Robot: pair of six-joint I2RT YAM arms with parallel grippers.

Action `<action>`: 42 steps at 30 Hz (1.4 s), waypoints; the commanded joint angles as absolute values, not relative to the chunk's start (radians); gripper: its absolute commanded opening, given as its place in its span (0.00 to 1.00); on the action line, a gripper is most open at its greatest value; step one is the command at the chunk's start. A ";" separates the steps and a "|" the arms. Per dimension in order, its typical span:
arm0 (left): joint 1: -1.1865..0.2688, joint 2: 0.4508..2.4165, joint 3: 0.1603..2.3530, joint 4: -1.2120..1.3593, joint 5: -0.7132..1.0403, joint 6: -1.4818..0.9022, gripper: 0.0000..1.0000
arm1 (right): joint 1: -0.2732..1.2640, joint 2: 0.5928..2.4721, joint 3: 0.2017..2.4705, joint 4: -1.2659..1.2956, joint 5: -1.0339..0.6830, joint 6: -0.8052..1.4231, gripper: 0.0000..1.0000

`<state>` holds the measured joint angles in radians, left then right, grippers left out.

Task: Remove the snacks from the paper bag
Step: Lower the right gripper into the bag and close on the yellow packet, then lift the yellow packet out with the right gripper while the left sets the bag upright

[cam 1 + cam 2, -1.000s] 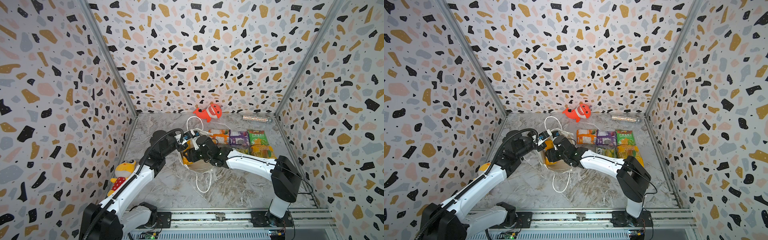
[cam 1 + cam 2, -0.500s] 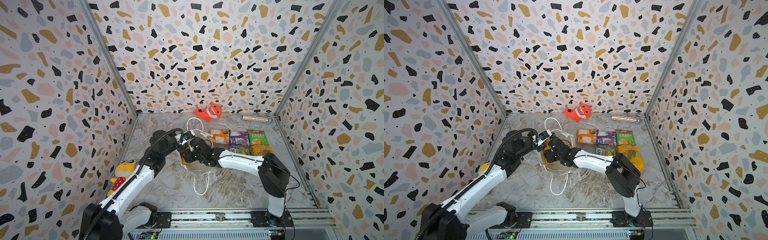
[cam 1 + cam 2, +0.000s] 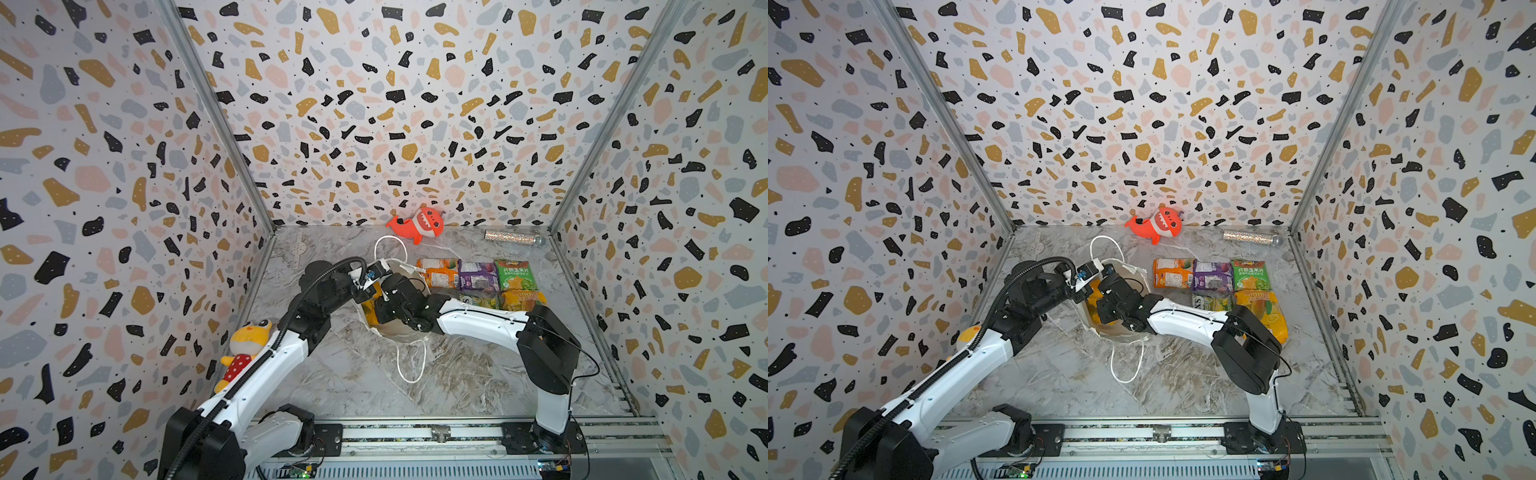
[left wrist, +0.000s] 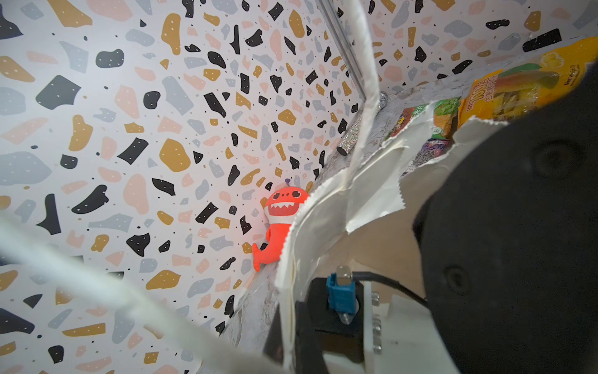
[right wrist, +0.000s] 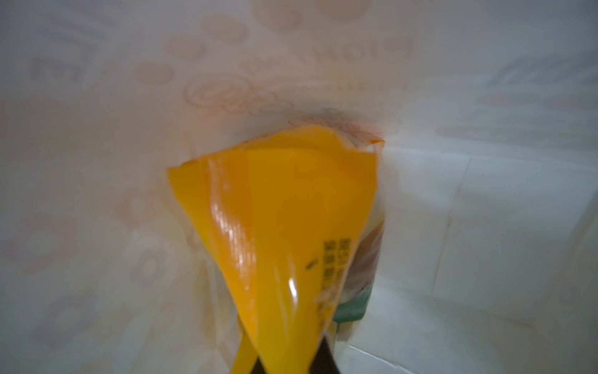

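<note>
**Both grippers closed at bag**

Marbled grey surface (image 3: 374,386), terrazzo walls (image 3: 374,104). Shark plush (image 3: 419,224), glitter tube (image 3: 513,237) at back; yellow plush (image 3: 249,336) lower left. Five packets (image 3: 478,275) lay right of paper bag (image 3: 399,331), mid-frame. Left gripper (image 4: 289,336) pinched its rim; right gripper (image 5: 286,359), inside, clamped orange-yellow packet (image 5: 275,210), arm blocking mouth.

Terrazzo-print walls (image 3: 374,104) on three sides, grey marbled floor (image 3: 353,374), even light

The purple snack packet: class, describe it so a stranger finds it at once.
Find the white paper bag; in a top view, packets lie in two rows to its right. The purple packet is the middle one of the far row, between an orange packet and a green packet.
</note>
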<state>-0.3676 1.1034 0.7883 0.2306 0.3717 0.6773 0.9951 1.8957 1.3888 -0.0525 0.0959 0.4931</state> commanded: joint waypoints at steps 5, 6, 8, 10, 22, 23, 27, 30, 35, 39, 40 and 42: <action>-0.370 1.060 0.805 0.332 0.346 0.680 0.00 | 0.998 1.732 1.360 -0.003 0.085 0.417 0.00; -0.370 1.061 0.805 0.333 0.335 0.673 0.00 | 0.999 1.716 1.353 -0.001 0.088 0.412 0.00; -0.370 1.064 0.808 0.328 0.321 0.670 0.00 | 0.998 1.690 1.345 -0.002 0.088 0.394 0.00; -0.370 1.065 0.810 0.329 0.310 0.667 0.00 | 0.998 1.667 1.340 -0.009 0.087 0.385 0.00; -0.370 1.071 0.811 0.328 0.264 0.661 0.00 | 0.998 1.521 1.281 -0.023 0.078 0.348 0.00; -0.370 1.072 0.811 0.328 0.256 0.658 0.00 | 0.999 1.503 1.271 -0.020 0.082 0.343 0.00; -0.371 1.085 0.818 0.335 0.233 0.643 0.00 | 0.999 1.440 1.228 0.001 0.091 0.324 0.00; -0.370 1.103 0.835 0.323 0.210 0.630 0.00 | 0.997 1.404 1.211 0.010 0.093 0.304 0.00; -0.370 1.132 0.865 0.294 0.170 0.615 0.00 | 0.990 1.329 1.198 0.025 0.089 0.274 0.00; -0.371 1.152 0.884 0.275 0.149 0.608 0.00 | 0.965 1.264 1.204 0.023 0.053 0.270 0.00; -0.370 1.159 0.889 0.272 0.142 0.603 0.00 | 0.964 1.250 1.208 0.018 0.052 0.264 0.00; -0.370 1.171 0.903 0.264 0.116 0.591 0.00 | 0.953 1.226 1.210 0.014 0.040 0.246 0.00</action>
<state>-0.3676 1.1606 0.8593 0.2428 0.1585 0.6212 0.9665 1.3029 1.1770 -0.0971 0.0559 0.2817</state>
